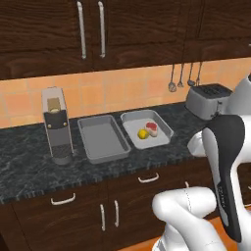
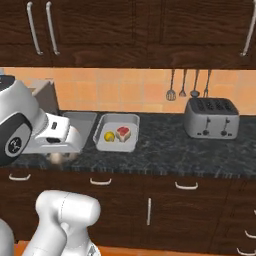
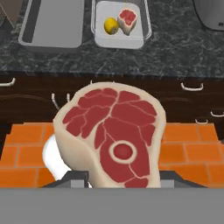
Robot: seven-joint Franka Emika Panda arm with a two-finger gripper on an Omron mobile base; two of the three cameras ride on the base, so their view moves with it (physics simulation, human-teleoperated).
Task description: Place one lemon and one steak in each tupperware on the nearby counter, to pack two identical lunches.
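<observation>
Steak point(image 3: 111, 138), raw, red with a pale fat rim and a round bone eye, upright and clenched in the pincer point(image 3: 122, 177) out in front of the drawers. Lighter tupperware point(image 1: 162, 126) on the speckled tabletop point(image 1: 29, 166) holds one lemon point(image 1: 142, 134) beside a second steak point(image 1: 151, 129). Darker tupperware point(image 1: 100, 139) sits just beside it, next to the coffee machine point(image 1: 57, 125). Toaster point(image 2: 211, 118) stands well apart

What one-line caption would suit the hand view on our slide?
Jaws grip a raw steak in front of the counter; the lighter tupperware already holds a lemon and steak, the darker one empty.
</observation>
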